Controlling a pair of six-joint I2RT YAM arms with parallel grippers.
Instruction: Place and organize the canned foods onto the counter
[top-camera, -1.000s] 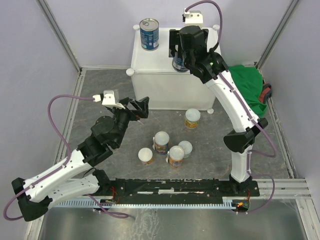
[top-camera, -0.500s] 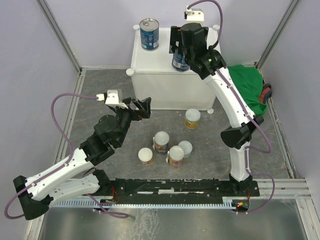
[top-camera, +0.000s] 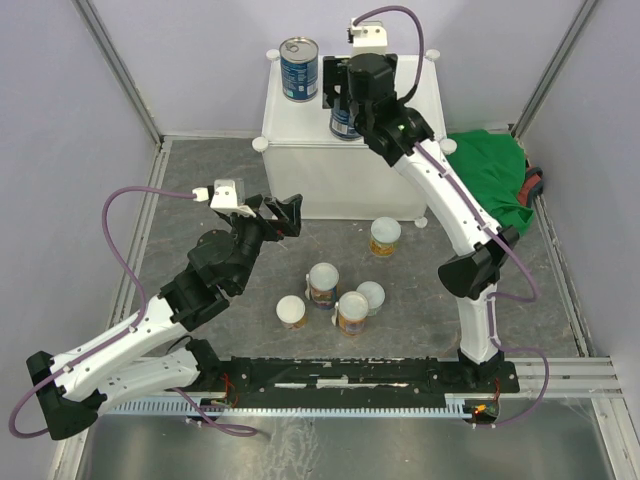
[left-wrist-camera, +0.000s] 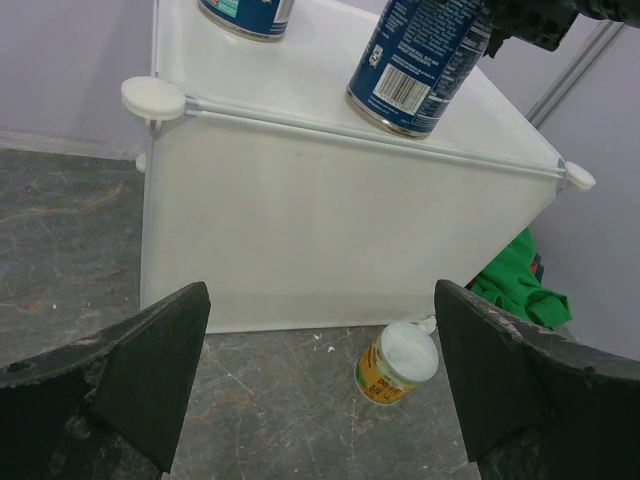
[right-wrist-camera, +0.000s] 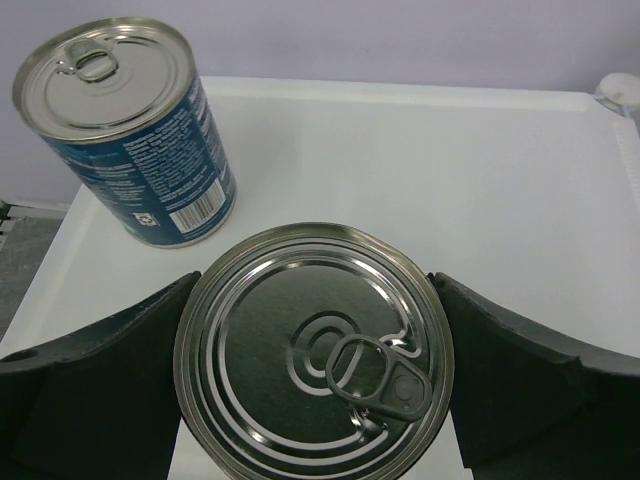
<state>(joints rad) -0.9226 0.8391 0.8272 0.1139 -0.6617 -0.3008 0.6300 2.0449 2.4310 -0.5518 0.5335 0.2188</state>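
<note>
r claw clamps blue can over counter; l claw wide open, empty.

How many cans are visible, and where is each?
7. One blue can stands on the counter, a second blue can sits in the right tool there, five pale-lidded cans stand on the floor. Some may be hidden.

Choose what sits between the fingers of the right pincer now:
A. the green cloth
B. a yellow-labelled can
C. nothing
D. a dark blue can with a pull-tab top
D: the right wrist view shows the right pincer with one finger on each side of the dark blue can, its pull-tab top facing up, over the counter.
</note>
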